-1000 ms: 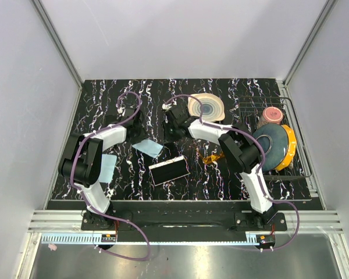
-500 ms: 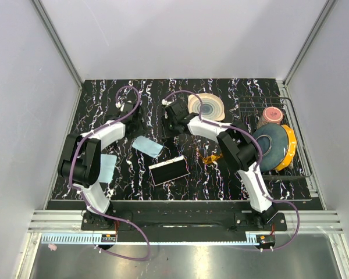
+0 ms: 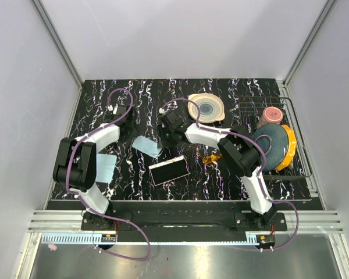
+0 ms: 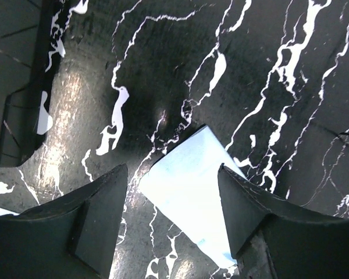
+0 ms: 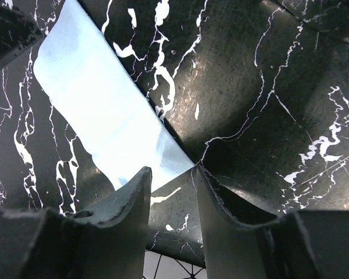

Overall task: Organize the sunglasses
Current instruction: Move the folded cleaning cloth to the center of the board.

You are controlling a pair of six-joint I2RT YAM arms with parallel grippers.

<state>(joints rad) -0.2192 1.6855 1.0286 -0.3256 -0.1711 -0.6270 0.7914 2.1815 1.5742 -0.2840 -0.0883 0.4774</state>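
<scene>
**End effectors.** The left gripper (image 4: 171, 174) stands released, its fingers (image 4: 102, 218) set wide apart. Nothing sits between them. It hangs over one corner of a pale blue cloth (image 4: 189, 192) lying flat on the black marbled table (image 4: 291, 87). Whether the fingertips touch the cloth cannot be told.

The right gripper (image 5: 171, 171) is also released, with a narrower gap between its fingers (image 5: 125, 212). It grasps nothing. The opposite end of the same cloth (image 5: 99, 110) lies just below and beyond its fingertips.

**Orientation of the sunglasses.** Seen from above, the sunglasses (image 3: 212, 158) rest on the table (image 3: 93, 99). The long axis runs roughly along the 9-to-3 line. They are small in view and partly covered by the right arm (image 3: 235, 152), so which way the lenses face cannot be told.

**Position relative to the end effectors.** The sunglasses lie at about 4 o'clock from the right gripper (image 3: 165, 132), well apart from it. They lie farther still from the left gripper (image 3: 126, 116), also at about 4 o'clock. A black case (image 3: 169, 170) sits near them at their 8 o'clock. Neither gripper touches the sunglasses.
</scene>
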